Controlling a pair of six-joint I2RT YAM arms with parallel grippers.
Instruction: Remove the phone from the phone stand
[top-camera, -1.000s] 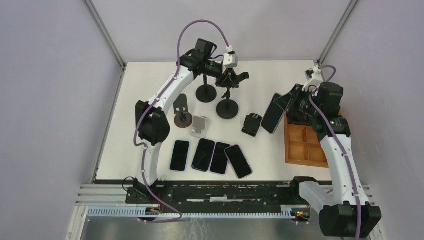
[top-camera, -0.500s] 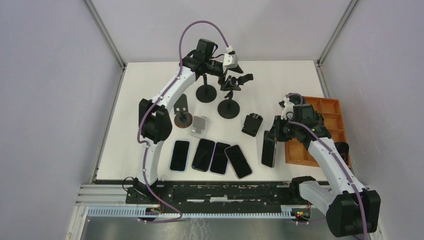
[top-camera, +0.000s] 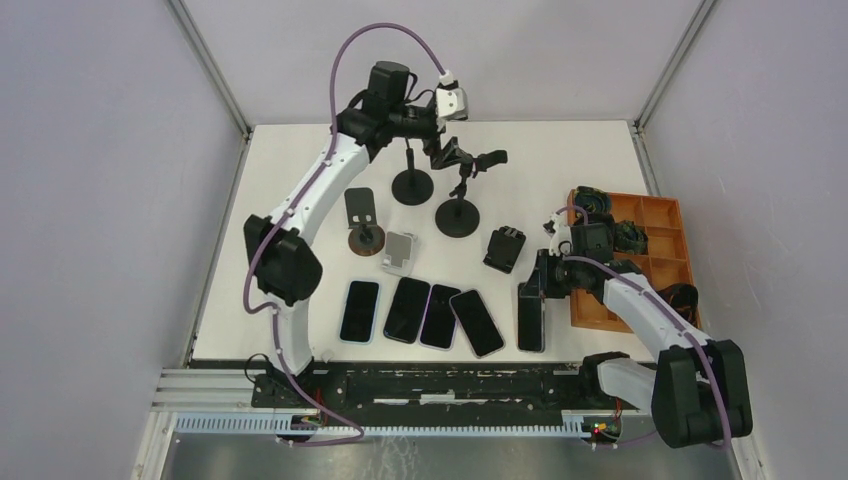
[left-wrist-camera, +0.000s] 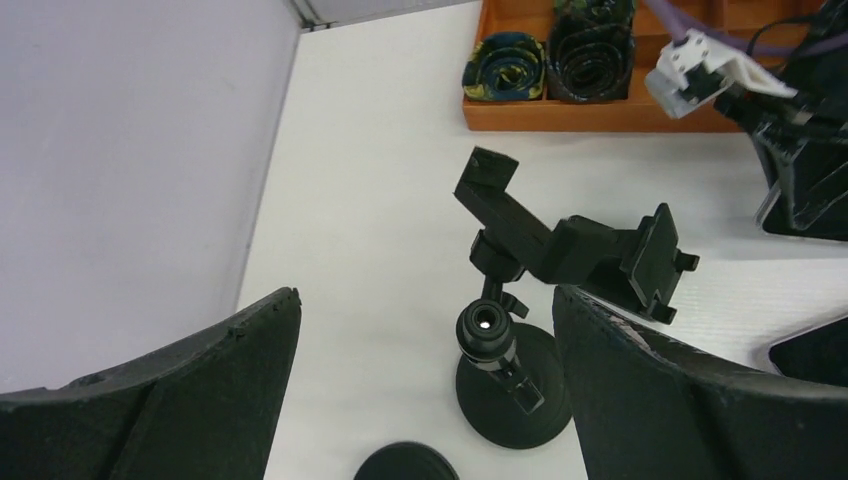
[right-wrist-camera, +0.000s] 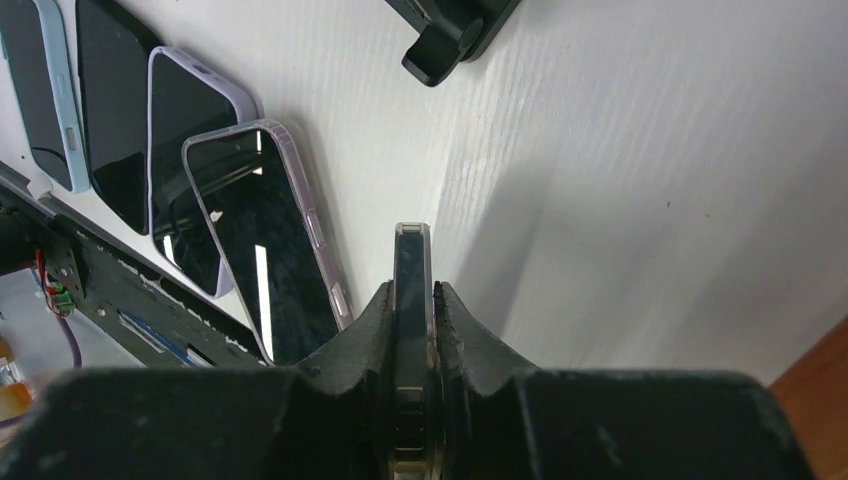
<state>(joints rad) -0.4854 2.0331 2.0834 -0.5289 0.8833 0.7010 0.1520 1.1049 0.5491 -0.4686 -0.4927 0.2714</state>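
Seen from above, a white surface (top-camera: 300, 180) holds several phone stands, a row of phones and an orange tray (top-camera: 578, 312) on the right. The right arm's fingers (right-wrist-camera: 383, 312) are pinched tightly on a phone (right-wrist-camera: 411, 262) in a clear case. It is held edge-on and low over the surface, just right of a row of four phones (top-camera: 420, 313) lying flat near the front edge and just left of the tray. Whether its lower end touches the surface cannot be told. It sits in no stand. A small black stand (top-camera: 503, 248) lies just behind it, apart from it. At the far side, the left arm's fingers (left-wrist-camera: 640, 370) are spread wide and hold nothing. They hover above a tall clamp stand (left-wrist-camera: 575, 250) with a round black base (its clamp arm is tilted and its grip is empty). A second round-based stand (top-camera: 412, 185) stands just to its left. Nearer the front are a stand on a brown disc (top-camera: 366, 238) and a small silver stand (top-camera: 399, 252). Two coiled rolls (left-wrist-camera: 548, 58) sit side by side in the tray's compartments.
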